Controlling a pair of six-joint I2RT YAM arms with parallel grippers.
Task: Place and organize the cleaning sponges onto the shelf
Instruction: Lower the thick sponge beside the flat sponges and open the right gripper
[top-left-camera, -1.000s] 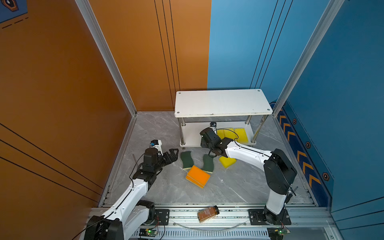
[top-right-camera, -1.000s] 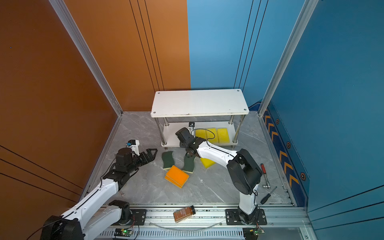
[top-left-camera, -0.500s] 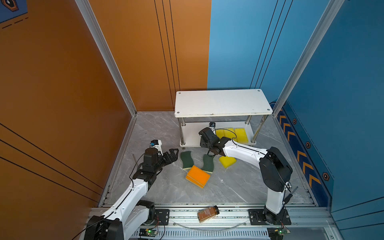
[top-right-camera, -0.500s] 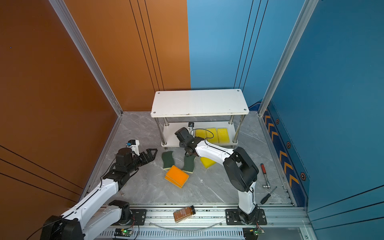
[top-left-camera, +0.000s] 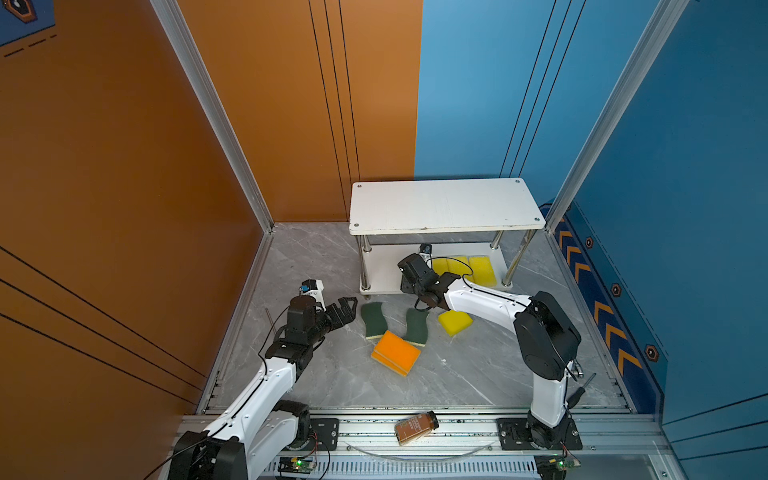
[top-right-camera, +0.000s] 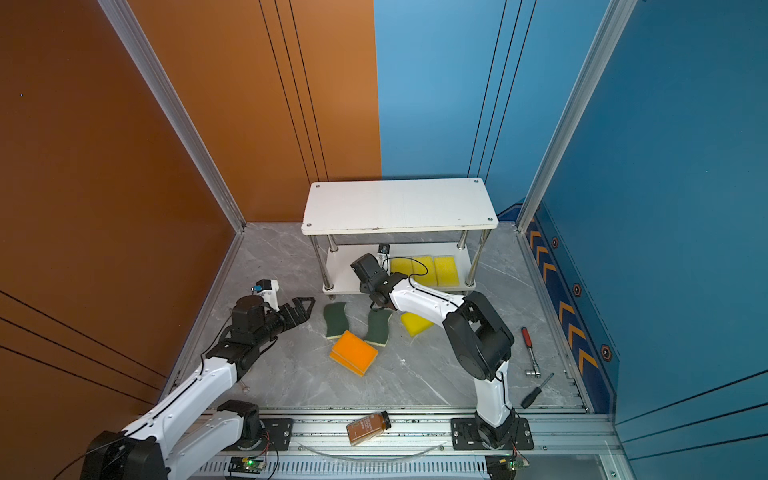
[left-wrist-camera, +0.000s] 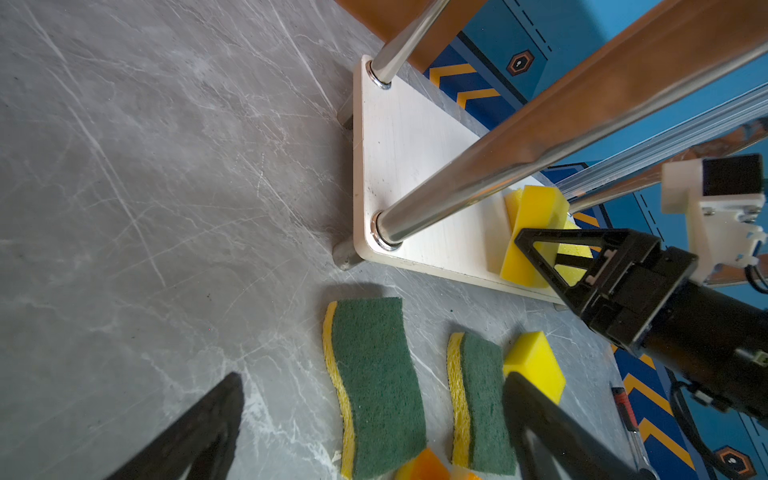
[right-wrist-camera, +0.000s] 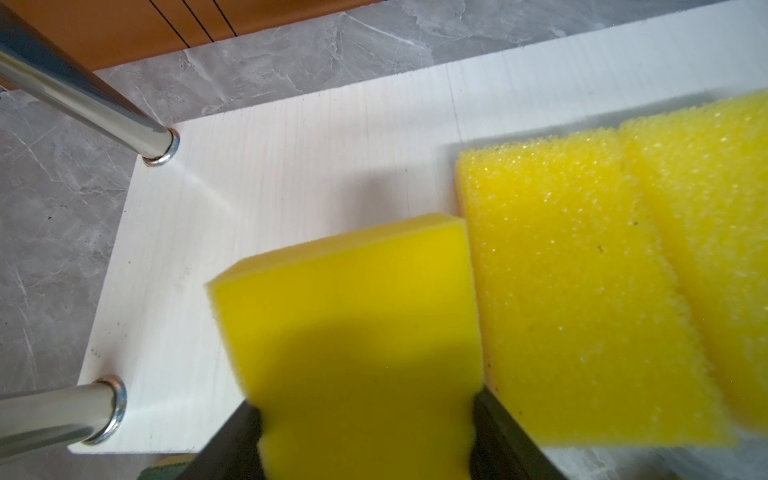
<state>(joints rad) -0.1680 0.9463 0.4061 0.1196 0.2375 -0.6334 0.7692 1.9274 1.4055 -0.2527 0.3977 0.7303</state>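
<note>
Right gripper (right-wrist-camera: 365, 440): jaws part-open, clamping one yellow sponge (right-wrist-camera: 353, 299) over lower board of shelf (top-left-camera: 444, 205), beside yellow row (top-right-camera: 424, 266) of three at its right end. Left gripper (top-left-camera: 347, 311): wide open, empty. Floor (top-left-camera: 478, 374) by shelf's front edge: two green sponges (top-left-camera: 372, 319), one loose yellow (top-left-camera: 455, 323), orange stack (top-left-camera: 397, 351).

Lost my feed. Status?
Right gripper shut on smooth yellow foam sponge at lower board of white two-tier shelf. Left gripper open, empty. Nothing blocking.
</note>
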